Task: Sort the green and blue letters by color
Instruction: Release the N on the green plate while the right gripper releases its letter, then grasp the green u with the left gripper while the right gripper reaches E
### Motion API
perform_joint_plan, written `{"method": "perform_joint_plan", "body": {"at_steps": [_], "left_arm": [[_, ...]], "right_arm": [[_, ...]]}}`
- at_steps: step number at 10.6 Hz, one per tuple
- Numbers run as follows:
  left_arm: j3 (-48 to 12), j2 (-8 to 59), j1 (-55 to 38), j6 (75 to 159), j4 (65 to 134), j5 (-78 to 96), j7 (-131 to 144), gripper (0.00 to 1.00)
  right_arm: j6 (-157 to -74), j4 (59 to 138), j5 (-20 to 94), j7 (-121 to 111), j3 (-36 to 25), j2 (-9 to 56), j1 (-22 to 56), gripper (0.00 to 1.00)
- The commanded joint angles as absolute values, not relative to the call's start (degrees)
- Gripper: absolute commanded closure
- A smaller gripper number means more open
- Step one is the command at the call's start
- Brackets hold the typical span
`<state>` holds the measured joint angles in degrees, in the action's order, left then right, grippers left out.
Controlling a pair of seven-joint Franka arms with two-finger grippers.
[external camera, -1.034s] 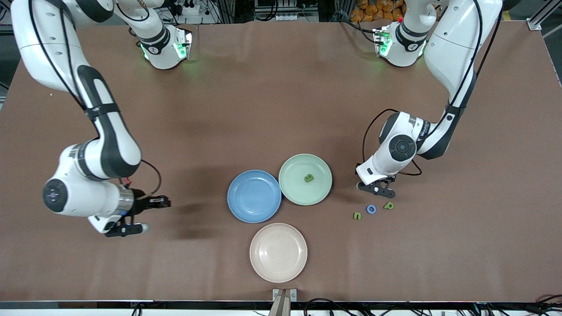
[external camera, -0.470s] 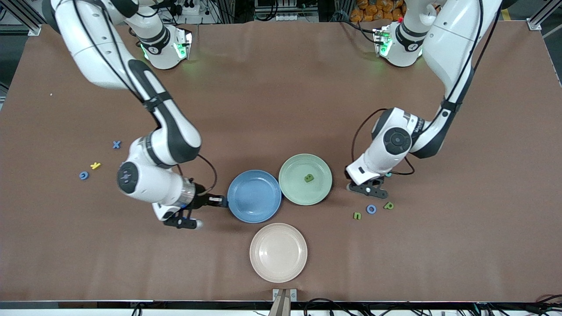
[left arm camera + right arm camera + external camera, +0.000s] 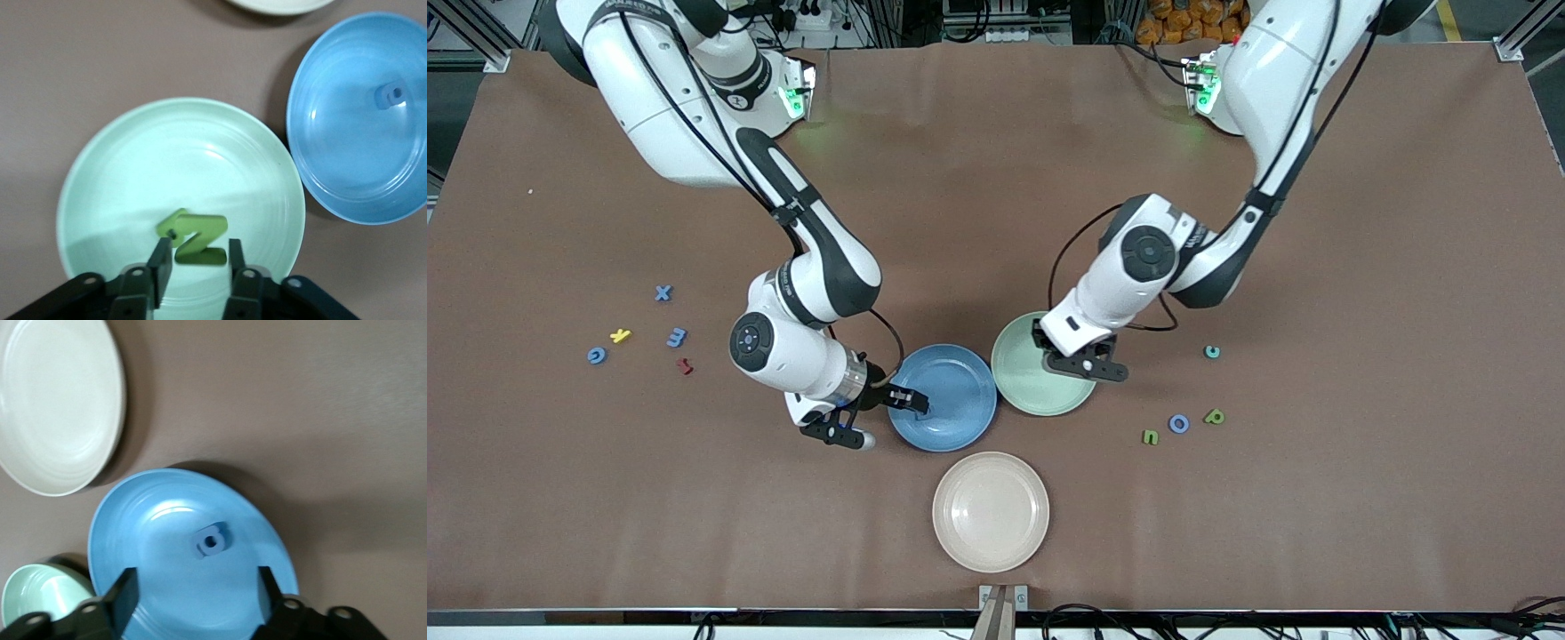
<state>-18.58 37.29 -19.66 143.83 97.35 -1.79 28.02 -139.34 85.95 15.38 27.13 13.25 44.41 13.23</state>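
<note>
The two coloured plates stand side by side in the middle of the counter [image 3: 996, 178] as the sorting bins, so each arm hangs over the plate that matches its letter.

The left pincer [image 3: 1087, 366] is over the green plate [image 3: 1016, 391]. Its jaws stand narrow, one on each side of a green letter [image 3: 197, 241] shaped like a Z. They are opening, so it reads as being let go. A second green piece [image 3: 172, 227] shows just beside it, probably lying in the plate; where one ends and the other begins is hard to tell.

The right pincer [image 3: 907, 402] is over the blue plate [image 3: 960, 420] at the rim toward the right arm's end. Its jaws are spread wide and hold nothing. A blue letter [image 3: 211, 541] lies flat in the plate between and below them, so that drop looks done.

More letters lie on the counter. Toward the left arm's end are a green n [image 3: 1151, 436], a blue o [image 3: 1179, 424] and another green letter [image 3: 1214, 416]. Toward the right arm's end are a blue x [image 3: 663, 292], a blue 3 [image 3: 677, 337] and a blue curved letter [image 3: 597, 356]. The sorting seems only partly done. The cream plate [image 3: 991, 511], nearest the front camera, holds nothing.
</note>
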Motion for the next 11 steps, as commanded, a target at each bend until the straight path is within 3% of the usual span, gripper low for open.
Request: {"method": "perform_joint_plan", "body": {"at_steps": [1, 4, 6, 8, 10, 11], "left_arm": [[-17.84, 40.61, -21.01, 143.70, 93.60, -1.23, 29.36, 0.00], [-16.96, 37.54, -14.02, 143.35, 93.60, -5.97, 21.76, 0.00], [-17.05, 38.14, -10.82, 143.35, 92.99, -5.63, 11.72, 0.00], [-16.53, 38.93, -10.20, 143.35, 92.81, -5.71, 11.86, 0.00], [-12.41, 40.94, -10.46, 143.26, 91.68, -6.33, 10.90, 0.00], [-11.87, 42.18, -10.55, 142.83, 90.10, -6.85, 10.99, 0.13]], "right_arm": [[-137.13, 89.72, 14.68, 23.24, 10.13, 41.76, 10.30, 0.00], [-127.73, 89.73, 14.15, -0.53, 8.97, 41.66, -0.57, 0.00], [-125.25, 90.61, 7.69, -9.64, 7.04, 41.49, -4.82, 0.00], [-126.90, 97.95, 1.52, -9.76, 6.59, 36.86, -7.46, 0.00], [-135.13, 110.24, -0.52, -9.49, 3.88, 29.48, -7.56, 0.00], [-136.83, 114.83, -0.53, -9.49, 2.48, 26.49, -7.65, 0.00]]}}
